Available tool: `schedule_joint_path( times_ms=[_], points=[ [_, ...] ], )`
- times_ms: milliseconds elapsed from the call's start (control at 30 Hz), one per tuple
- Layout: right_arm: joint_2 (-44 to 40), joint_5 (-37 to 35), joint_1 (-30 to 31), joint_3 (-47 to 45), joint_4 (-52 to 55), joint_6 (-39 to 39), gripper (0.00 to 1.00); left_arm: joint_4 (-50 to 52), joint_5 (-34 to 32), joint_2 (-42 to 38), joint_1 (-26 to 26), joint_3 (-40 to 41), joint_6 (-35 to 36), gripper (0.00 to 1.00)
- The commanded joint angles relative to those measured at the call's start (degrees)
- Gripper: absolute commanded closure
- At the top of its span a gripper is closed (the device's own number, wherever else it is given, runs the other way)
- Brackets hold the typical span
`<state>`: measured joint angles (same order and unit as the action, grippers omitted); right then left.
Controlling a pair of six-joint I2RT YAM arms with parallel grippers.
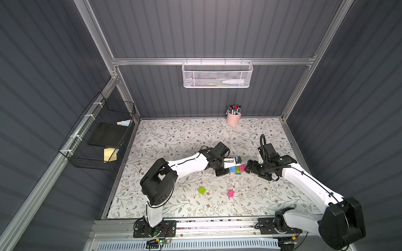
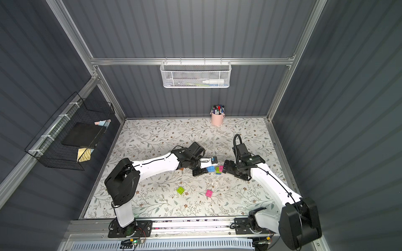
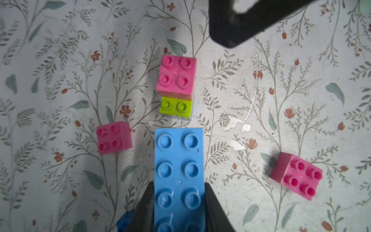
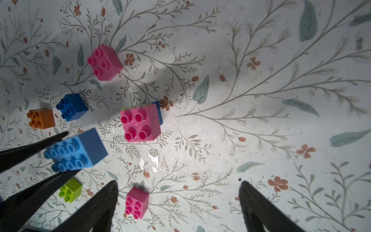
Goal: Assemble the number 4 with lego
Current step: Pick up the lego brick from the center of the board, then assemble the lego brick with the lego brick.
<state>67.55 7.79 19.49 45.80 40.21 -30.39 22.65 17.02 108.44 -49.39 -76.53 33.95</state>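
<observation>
Left wrist, light-blue brick (image 3: 179, 170) gripped, stack (image 3: 176, 77) near

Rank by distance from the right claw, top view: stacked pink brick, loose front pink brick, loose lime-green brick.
1. Stacked pink studded plastic brick, beside the right claw.
2. Loose pink brick, front.
3. Loose lime-green brick, farther left.

Two top views from high over the near edge, angled down across the whole table (image 1: 174, 134), wrist views close above it, facing down, both sharing the pink-topped stack (image 3: 176, 74).
</observation>
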Motion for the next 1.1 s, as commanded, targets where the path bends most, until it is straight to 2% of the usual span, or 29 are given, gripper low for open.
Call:
schedule_joint_path(
  times_ms=[0,100,133,367,1067],
  points=[
    [-2.9,2.2,-1.1,-2.7,-3.8,-1.2,0.04,3.9,4.2,1.9,0.6,-3.1,2.1,0.96],
    [-3.9,3.5,-1.5,-4.2,-5.3,-1.2,0.01,4.2,5.8,3.0,0.9,-3.9,1.8,0.96],
    [-4.4,3.6,-1.5,-5.1,-6.2,-1.7,0.01,4.4,6.3,3.3,0.9,-6.3,1.8,0.96],
    [-7.6,4.3,-1.5,-12.0,-13.9,-4.7,0.01,4.0,6.7,4.0,1.0,-7.1,1.8,0.96],
    [-5.5,4.4,-1.6,-15.9,-23.6,-3.9,0.01,11.0,6.6,9.8,1.4,-14.6,4.0,0.96]
  ],
)
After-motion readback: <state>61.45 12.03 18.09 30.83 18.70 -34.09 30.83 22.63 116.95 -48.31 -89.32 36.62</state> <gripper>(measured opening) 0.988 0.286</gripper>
